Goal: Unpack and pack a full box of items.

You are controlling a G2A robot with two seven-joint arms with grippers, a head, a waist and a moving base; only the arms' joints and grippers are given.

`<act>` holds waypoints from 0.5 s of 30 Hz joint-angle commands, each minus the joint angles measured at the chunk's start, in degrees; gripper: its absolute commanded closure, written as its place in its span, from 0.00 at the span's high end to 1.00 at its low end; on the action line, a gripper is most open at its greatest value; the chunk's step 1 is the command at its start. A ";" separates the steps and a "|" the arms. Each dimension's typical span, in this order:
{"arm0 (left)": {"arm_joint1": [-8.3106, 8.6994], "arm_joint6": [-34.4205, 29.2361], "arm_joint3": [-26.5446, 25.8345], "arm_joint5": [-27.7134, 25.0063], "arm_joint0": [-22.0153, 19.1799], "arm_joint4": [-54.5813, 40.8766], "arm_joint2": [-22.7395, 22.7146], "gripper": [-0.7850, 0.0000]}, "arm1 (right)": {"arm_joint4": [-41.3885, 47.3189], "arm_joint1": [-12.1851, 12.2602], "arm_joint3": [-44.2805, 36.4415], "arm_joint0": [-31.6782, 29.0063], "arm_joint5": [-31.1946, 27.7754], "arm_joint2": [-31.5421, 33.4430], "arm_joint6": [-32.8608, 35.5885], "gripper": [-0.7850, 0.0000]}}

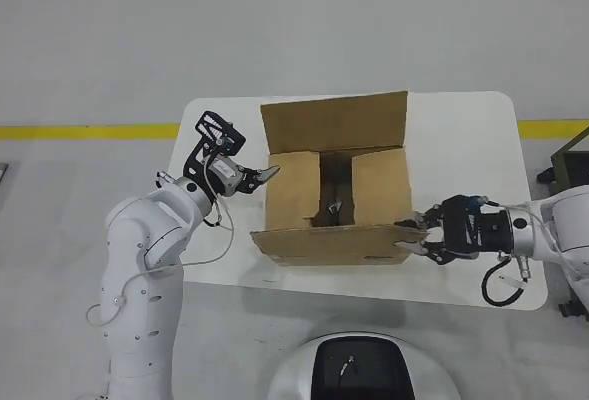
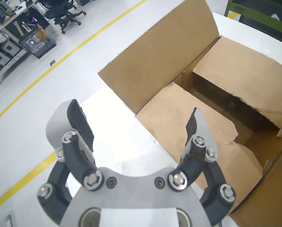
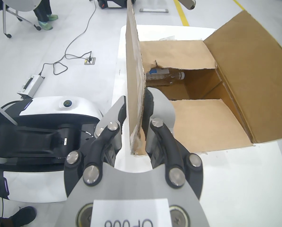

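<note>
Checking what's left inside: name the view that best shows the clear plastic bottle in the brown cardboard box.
Right wrist view: the clear plastic bottle lies on its side inside the brown cardboard box, partly under a flap. Top and left wrist views give just dim shapes there.

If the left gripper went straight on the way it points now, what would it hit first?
Most likely the raised back flap of the cardboard box: the open left gripper points at its left part. Height is unclear, so it might skim over the flap instead.
</note>
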 commanded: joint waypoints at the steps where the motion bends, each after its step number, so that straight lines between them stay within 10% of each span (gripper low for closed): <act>1: 0.00 0.00 0.00 0.00 0.00 0.00 0.00 1.00 | 1.09 0.56 -0.40 -0.51 0.00 -0.30 0.83 1.00; 15: 0.00 0.00 0.00 0.00 0.00 0.00 0.00 1.00 | 7.03 7.27 -7.79 -5.69 0.00 -1.16 5.57 1.00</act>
